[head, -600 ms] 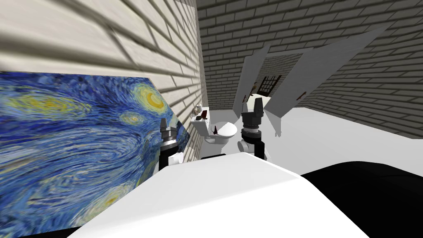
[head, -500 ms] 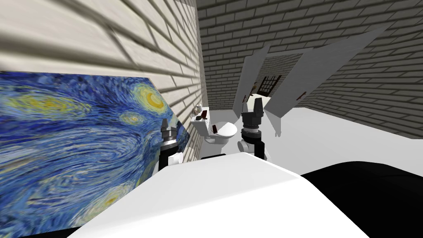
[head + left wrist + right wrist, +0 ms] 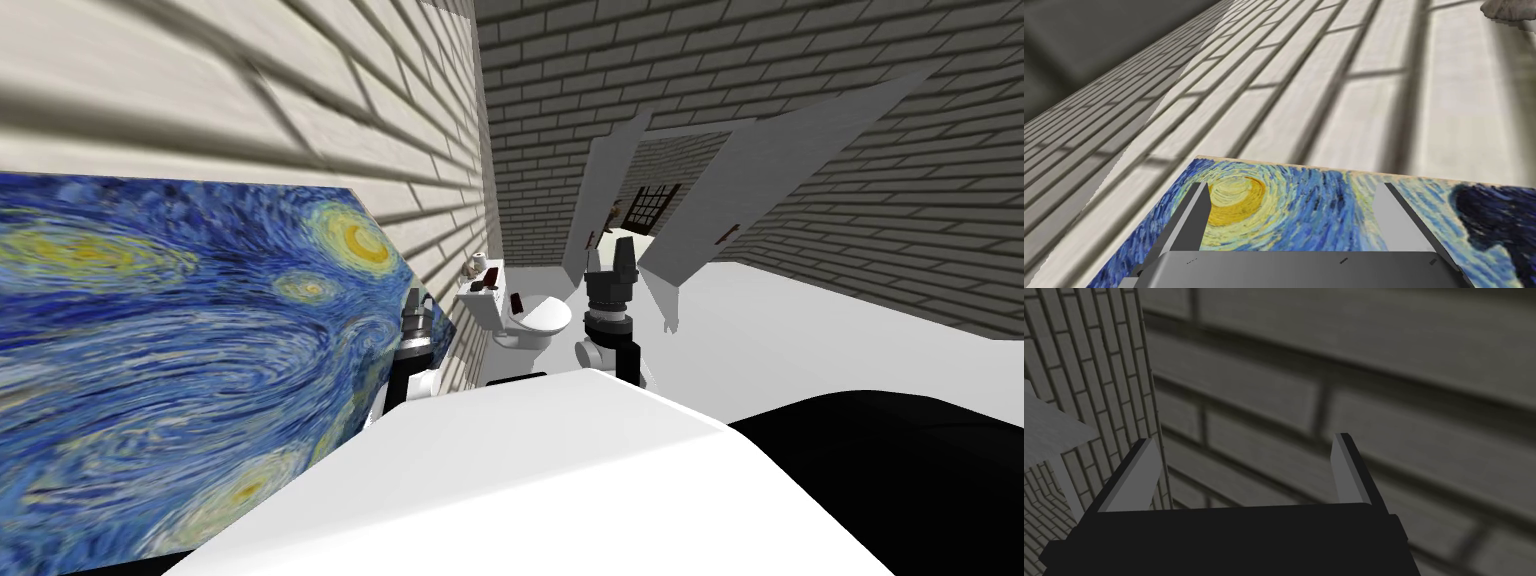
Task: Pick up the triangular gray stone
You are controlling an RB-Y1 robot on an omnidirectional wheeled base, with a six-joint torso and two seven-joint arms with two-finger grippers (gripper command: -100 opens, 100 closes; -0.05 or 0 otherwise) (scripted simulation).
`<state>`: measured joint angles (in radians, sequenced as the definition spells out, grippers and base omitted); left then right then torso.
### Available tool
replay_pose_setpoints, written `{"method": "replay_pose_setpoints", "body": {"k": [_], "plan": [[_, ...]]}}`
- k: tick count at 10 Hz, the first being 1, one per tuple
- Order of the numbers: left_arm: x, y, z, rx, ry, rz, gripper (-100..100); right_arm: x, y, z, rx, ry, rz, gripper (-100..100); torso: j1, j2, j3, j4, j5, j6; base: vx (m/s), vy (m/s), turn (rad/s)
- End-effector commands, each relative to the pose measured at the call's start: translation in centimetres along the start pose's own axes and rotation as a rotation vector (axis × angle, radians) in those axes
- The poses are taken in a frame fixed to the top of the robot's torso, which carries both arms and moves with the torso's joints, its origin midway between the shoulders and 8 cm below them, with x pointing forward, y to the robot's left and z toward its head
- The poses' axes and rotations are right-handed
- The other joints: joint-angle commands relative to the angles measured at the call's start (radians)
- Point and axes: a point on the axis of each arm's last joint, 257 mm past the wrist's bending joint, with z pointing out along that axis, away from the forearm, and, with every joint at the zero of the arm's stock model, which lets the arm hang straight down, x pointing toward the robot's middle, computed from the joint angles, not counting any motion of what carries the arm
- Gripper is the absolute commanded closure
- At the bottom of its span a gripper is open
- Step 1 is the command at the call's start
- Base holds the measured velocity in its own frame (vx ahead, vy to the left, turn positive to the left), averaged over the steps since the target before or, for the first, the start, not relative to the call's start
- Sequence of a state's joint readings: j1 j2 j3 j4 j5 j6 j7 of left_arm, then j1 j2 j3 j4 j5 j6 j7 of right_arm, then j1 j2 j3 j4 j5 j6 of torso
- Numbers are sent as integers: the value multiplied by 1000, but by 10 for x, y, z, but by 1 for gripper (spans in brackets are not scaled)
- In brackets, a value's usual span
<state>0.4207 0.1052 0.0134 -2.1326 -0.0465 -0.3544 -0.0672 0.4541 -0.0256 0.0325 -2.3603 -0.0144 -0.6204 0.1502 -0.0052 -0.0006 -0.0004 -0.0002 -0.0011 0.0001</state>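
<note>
Left pincer open beside painting — stone on toilet tank.

Nothing here can be read, no words, numbers, labels or signs; the swirling blue and yellow painting on the pale brick wall shows brushstrokes alone, no lettering I can make out

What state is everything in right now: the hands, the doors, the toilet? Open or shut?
Left gripper: open, empty, by the painting.
Right gripper: open, empty.
Toilet: lid down.
Doors: open.
Stone: apparently the pale lump on the tank, not held.
</note>
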Motion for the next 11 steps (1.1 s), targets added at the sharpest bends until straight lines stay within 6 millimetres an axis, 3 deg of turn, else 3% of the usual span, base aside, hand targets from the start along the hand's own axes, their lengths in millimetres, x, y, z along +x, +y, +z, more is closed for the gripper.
{"method": "replay_pose_setpoints", "body": {"k": [1,4,6,7,11], "plan": [[3,15,1,-32,22,12,-100,0,0,0,0,0,0,0,0,0,0,0,0,0,9,-81,7],[14,56,1,-123,55,19,-100,0,0,0,0,0,0,0,-3,0,0,0,0,0,17,-115,8],[19,76,1,-168,66,17,-100,0,0,0,0,0,0,0,-2,-1,-1,0,-1,0,21,-99,5],[19,76,1,-168,66,17,-100,0,0,0,0,0,0,0,-2,-1,-1,0,0,0,11,-67,7],[32,117,-4,-264,89,5,-100,0,0,0,0,0,0,0,1,-1,0,0,0,0,17,-62,5]]}}
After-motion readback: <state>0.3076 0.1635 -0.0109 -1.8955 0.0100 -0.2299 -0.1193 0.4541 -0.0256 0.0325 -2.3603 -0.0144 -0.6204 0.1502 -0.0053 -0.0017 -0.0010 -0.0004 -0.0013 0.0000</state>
